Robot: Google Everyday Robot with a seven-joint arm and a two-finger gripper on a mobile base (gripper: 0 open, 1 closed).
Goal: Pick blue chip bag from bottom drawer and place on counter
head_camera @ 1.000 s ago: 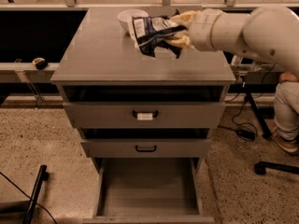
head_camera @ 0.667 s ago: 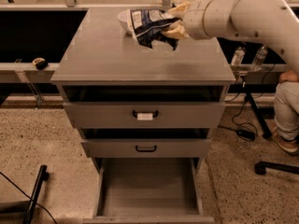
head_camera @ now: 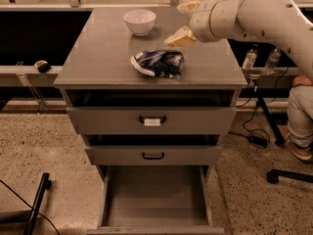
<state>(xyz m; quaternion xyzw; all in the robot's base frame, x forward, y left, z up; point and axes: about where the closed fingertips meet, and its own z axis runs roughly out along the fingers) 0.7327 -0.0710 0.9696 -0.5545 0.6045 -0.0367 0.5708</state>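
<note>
Gripper (head_camera: 173, 24): one, seen over the right rear part of the counter (head_camera: 98, 53), at the end of a white arm (head_camera: 254, 11) reaching in from the right. Two tan fingers (head_camera: 182, 36) are spread wide apart, with nothing gripped between them. The lower finger is above and behind the bag; it does not touch the bag.

Blue chip bag (head_camera: 159, 62): one, lying on the counter (centre-right, toward the front edge). It is crumpled dark-blue foil with white patches. A white end points left and the body is bunched up toward the right. It is wider than the bowl.

White bowl (head_camera: 140, 21): one, standing upright on the counter behind the bag and apart from it.

Drawers: three are counted. The bottom drawer (head_camera: 154, 207) is pulled out, with its plain grey floor in view. The two upper drawers (head_camera: 195, 121) each carry one black handle. A white tag is seen at the top one's handle.

Past the counter's right side, two bottles (head_camera: 249, 60) are seen, plus a person's leg (head_camera: 301, 111) at the frame edge. One small dark object (head_camera: 41, 65) lies on the ledge to the left.
</note>
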